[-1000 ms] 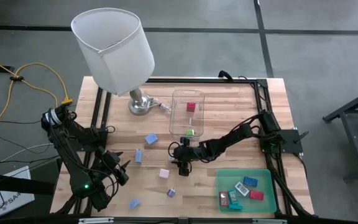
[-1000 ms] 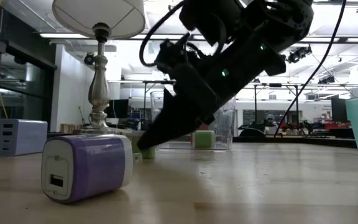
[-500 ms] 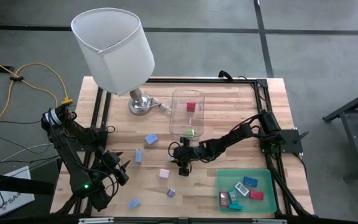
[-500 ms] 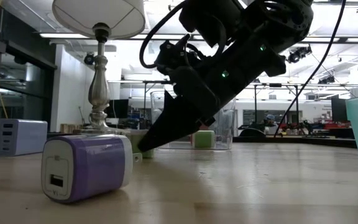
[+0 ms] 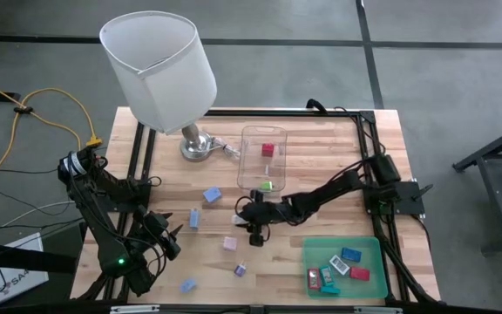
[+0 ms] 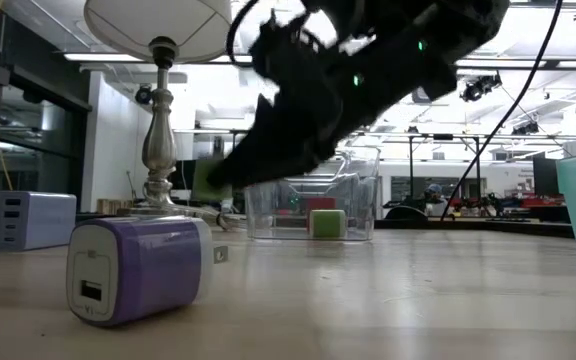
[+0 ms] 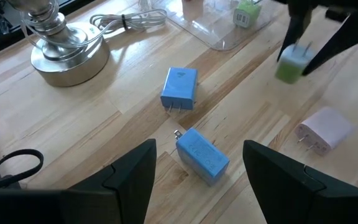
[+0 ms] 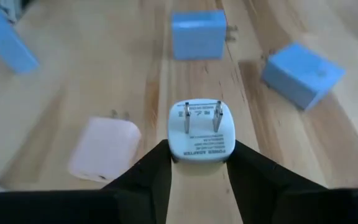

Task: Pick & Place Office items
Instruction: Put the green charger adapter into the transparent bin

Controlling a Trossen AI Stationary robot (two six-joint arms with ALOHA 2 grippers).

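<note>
Right hand grasps green plug adapter, lifted clear of desk beside clear box. Left hand released, idle near desk corner.

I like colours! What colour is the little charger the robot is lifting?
Green, with a white pronged face: the small blocky charger shows best in the left wrist view.

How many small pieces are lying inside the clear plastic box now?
2. A red piece lies in the clear box toward the table's far edge, and a green piece lies toward the table's middle. None seems hidden.
</note>
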